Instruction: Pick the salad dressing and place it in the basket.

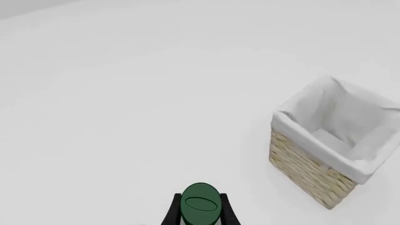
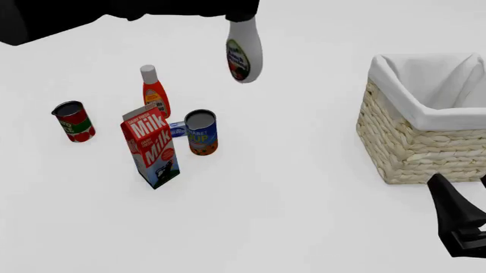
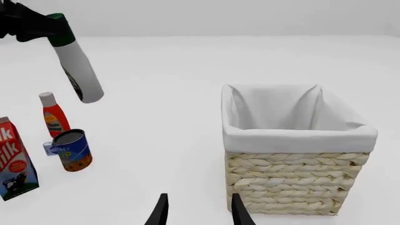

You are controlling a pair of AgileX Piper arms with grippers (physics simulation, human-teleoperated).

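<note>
Salad dressing [image 2: 244, 54], airborne, gripped by the left gripper [image 1: 201, 206].
Held by its green cap above the table, left of the wicker basket [image 2: 425, 136]; right gripper [image 3: 197, 210] parted, empty, near the basket.

The dressing's [image 2: 244, 54] cap and the left gripper [image 1: 201, 210] are lost behind the dark arm at the front view's top edge. The left wrist view shows only the cap and finger stubs, cut by the frame. The basket [image 2: 414, 142] runs off the right edge. A small blue item [image 2: 177, 129] is mostly hidden behind the can [image 2: 201, 132].
</note>
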